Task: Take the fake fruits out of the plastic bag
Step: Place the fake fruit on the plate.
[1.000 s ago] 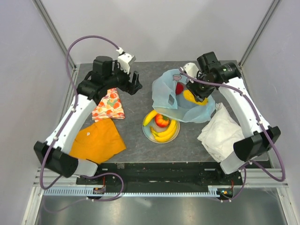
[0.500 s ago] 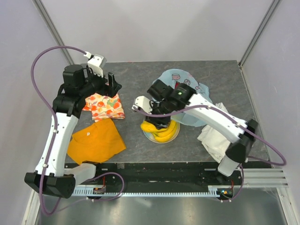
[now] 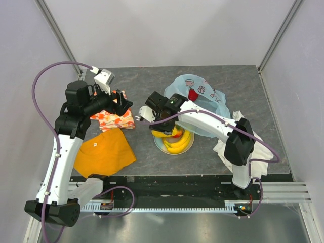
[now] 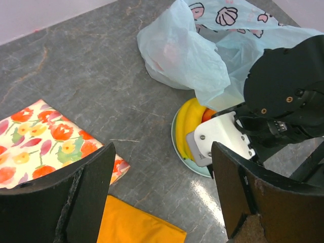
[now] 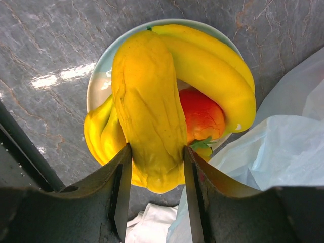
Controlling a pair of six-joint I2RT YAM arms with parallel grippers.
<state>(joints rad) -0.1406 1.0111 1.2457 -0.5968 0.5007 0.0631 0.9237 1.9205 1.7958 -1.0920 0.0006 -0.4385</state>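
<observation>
right gripper [image 3: 162, 129] has swung off the plastic bag [image 3: 205, 104] since a second ago and now hangs over the plate [image 3: 188, 150], carrying the yellow fruit [image 3: 161, 133] with it; left arm has pulled back toward the tabletop's left edge

top view: plate sits mid-tabletop, nearer the front edge, with bananas [image 3: 178, 143] on it. bag lies toward the far edge, right of middle, a red fruit [image 3: 193, 94] showing in its mouth. left gripper [image 3: 121, 103] hovers over the floral cloth [image 3: 115, 119], jaws wide, nothing in them. orange cloth [image 3: 104, 152] toward the front-left corner, white cloth [image 3: 220, 149] by the right edge under the right arm

left wrist: left gripper [image 4: 162, 167] spread, tabletop with the orange cloth and a corner of the floral cloth between its fingers [image 4: 91, 187]. beyond it the bag [image 4: 182, 55], crumpled, touching the plate [image 4: 175, 144]; bananas [image 4: 188, 119] half hidden by the right arm's head

right wrist: right gripper [image 5: 154, 172] clamped on the yellow fruit [image 5: 149, 111], both fingers [image 5: 119, 192] pressed to its sides. below it the plate [image 5: 96, 86] holds bananas [image 5: 212, 71] and a red apple [image 5: 202, 114]. bag [image 5: 283, 147] at the plate's edge
</observation>
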